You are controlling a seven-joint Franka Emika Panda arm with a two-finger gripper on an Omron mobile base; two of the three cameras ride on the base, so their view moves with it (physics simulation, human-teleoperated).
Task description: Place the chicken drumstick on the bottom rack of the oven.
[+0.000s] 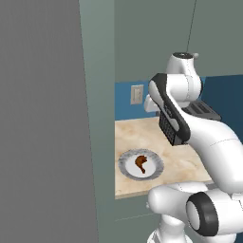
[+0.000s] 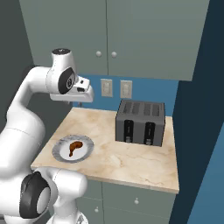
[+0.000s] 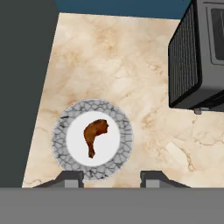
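Open jaws above plate, chicken drumstick on it, toaster unlabelled

So the chicken drumstick lies in the middle of the plate, which sits on the counter near its front left corner. The toaster is off to the right and further back, well apart from the plate. Two wall outlets are behind on the wall, with cabinets above. The gripper hangs above the plate's front edge.
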